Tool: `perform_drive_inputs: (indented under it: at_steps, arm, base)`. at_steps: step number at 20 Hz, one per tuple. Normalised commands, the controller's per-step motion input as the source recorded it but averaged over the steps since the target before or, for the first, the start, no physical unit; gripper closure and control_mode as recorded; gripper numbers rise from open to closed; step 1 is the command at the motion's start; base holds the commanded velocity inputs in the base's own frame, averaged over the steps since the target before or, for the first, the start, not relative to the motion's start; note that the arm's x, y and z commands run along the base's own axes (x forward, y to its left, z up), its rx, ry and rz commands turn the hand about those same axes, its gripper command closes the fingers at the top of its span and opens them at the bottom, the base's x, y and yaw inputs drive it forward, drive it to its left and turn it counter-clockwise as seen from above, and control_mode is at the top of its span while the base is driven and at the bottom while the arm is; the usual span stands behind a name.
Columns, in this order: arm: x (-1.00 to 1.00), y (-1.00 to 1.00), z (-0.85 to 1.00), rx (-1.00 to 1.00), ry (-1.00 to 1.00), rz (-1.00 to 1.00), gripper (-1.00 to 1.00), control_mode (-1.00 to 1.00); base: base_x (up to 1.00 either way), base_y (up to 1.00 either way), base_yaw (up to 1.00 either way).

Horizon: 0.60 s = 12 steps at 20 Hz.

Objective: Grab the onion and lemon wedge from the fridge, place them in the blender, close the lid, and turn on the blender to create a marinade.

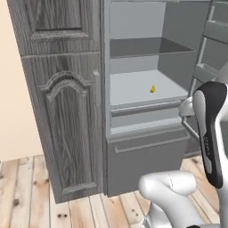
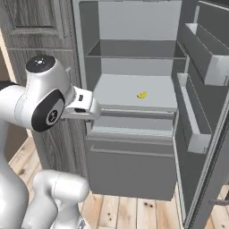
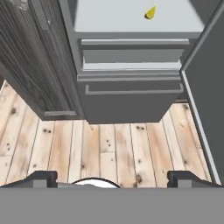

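The fridge point(image 1: 147, 111) is shown with its door swung open to the right, next to a dark wood-grain cabinet point(image 1: 62, 111). The lemon wedge point(image 1: 152, 89) lies alone on the pale middle shelf point(image 2: 116, 91), toward its right half and set back from the front edge; it is also seen at the top of the hand view point(image 3: 150, 12). No onion can be made out on the visible shelves. The drawer point(image 2: 129, 167) below the shelf is shut. The claw point(image 3: 111, 179) is released, its two tips spread wide at the bottom of the hand view, and nothing is held between them. It is aimed downward at the wooden floor point(image 3: 109, 148) in front of the fridge, well apart from the wedge and above the shelf level. The step in hand is judged to be the reach for the wedge, so the task is judged to be at its start. For a clean pick, the hand would best be tilted up until the wedge is centred between the tips, then carried in over the shelf lip, with the door bins point(image 2: 201, 53) on the right cleared. As the wedge is tiny and low, the tips would need to be brought down nearly to the shelf surface, one on either side, before being closed. A grip taken too high is likely to slip off or flick the piece toward the back wall.
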Motion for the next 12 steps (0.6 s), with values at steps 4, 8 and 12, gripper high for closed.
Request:
perform_drive_inputs:
  at_steps: [4,8,12]
  arm:
    - [0.00,0.00,0.00,0.00,0.00,0.00,-1.00,1.00]
    - [0.00,0.00,0.00,0.00,0.00,0.00,-1.00,1.00]
    - [0.00,0.00,0.00,0.00,0.00,0.00,-1.00,1.00]
  base:
    - [0.44,0.43,-0.16]
    - [0.74,0.38,-0.15]
    - [0.83,0.19,-0.12]
